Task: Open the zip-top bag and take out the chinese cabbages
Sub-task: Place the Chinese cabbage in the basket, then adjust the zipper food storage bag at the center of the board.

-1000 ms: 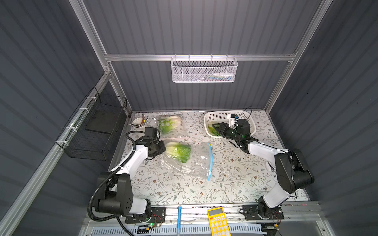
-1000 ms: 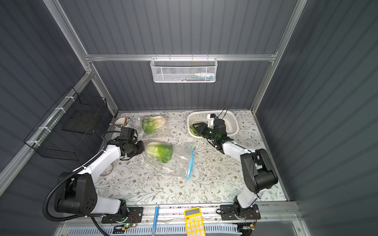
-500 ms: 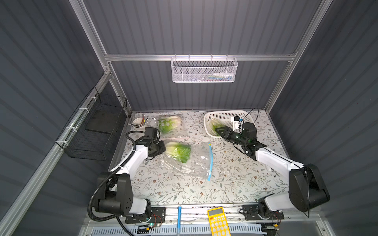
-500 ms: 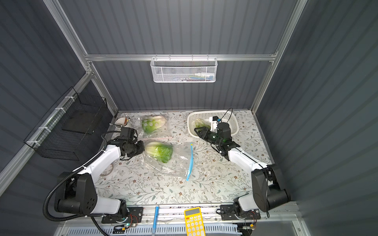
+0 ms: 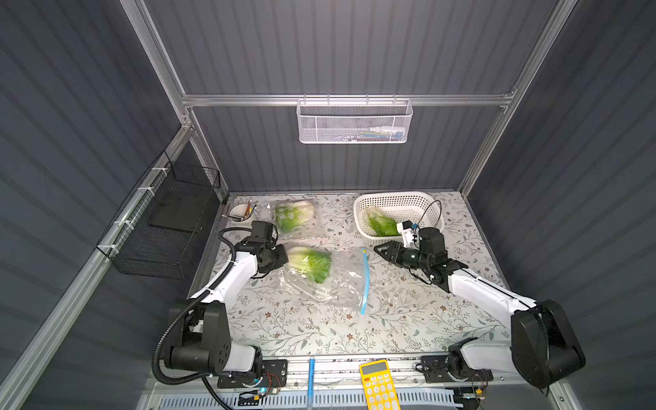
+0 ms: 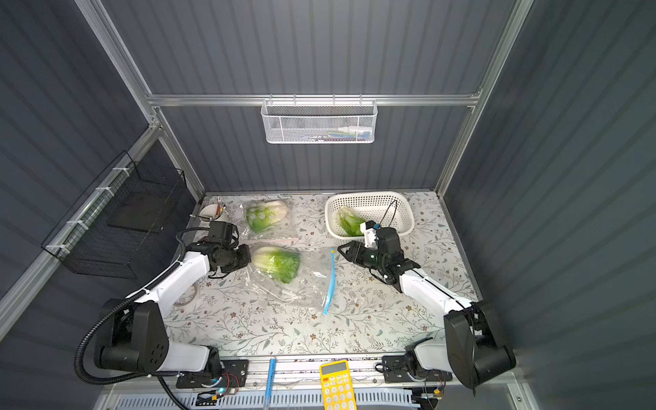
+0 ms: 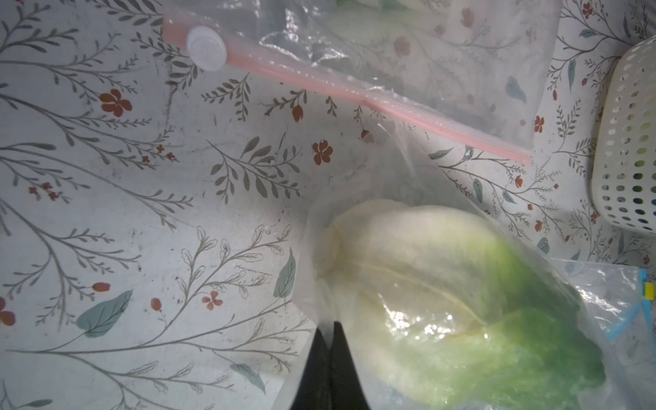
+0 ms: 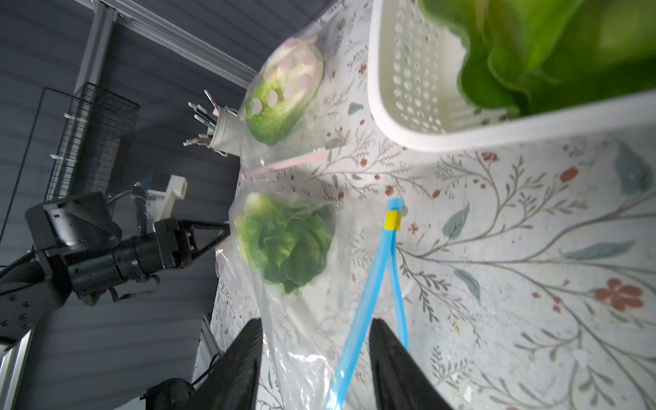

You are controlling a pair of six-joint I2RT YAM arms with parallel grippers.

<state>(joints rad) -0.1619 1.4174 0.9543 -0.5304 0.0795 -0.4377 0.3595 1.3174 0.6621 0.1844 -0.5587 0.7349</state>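
A clear zip-top bag [image 5: 340, 284] with a blue zip [image 8: 365, 301] lies mid-table, its mouth parted. One of the chinese cabbages [image 5: 310, 264] [image 7: 443, 284] is inside it. My left gripper [image 5: 284, 257] [image 7: 331, 333] is shut on the film at the bag's closed end, beside the white stem. My right gripper [image 5: 378, 248] [image 8: 316, 323] hangs open just off the zip end, empty, with the blue zip lying beyond its fingertips. A second cabbage [image 5: 381, 225] lies in the white basket [image 5: 390, 195]. A third sits in a pink-zipped bag [image 5: 294, 216] at the back.
A cup of pens [image 5: 241, 213] stands in the back left corner. A black wire basket [image 5: 170, 227] hangs on the left wall and a white mesh basket [image 5: 355, 122] on the back wall. A yellow calculator [image 5: 378, 385] lies on the front rail.
My right gripper has drawn back out of the white basket, leaving a cabbage there, and come down beside the bag's zip end, jaws a little wider. The left arm has not moved.
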